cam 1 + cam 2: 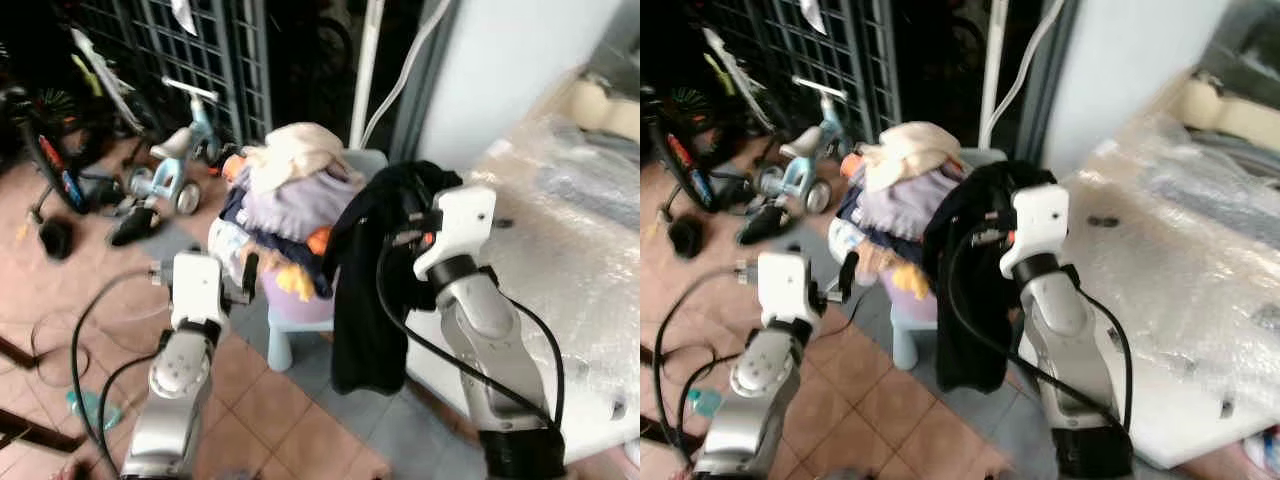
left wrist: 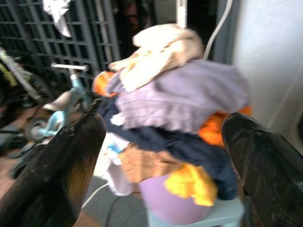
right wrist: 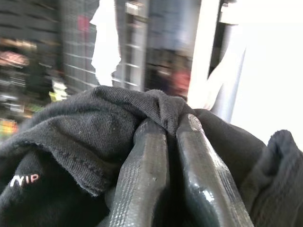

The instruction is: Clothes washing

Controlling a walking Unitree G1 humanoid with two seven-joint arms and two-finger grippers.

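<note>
A pile of clothes (image 1: 290, 200) in cream, lilac, navy, orange and yellow heaps over a lilac basket (image 1: 300, 300) standing on a pale blue stool (image 1: 285, 345). My right gripper (image 3: 168, 142) is shut on a black garment (image 1: 370, 290), which hangs down from it in front of the pile and beside the washer top. My left gripper (image 2: 161, 156) is open, held level just left of the pile and facing it, its fingers (image 2: 57, 170) spread wide with nothing between them.
A white washing machine top (image 1: 560, 260) wrapped in clear plastic lies on the right. A child's tricycle (image 1: 180, 160), bicycles and a dark metal gate (image 1: 190, 50) stand at the back left. Black cables (image 1: 60, 340) trail over the tiled floor.
</note>
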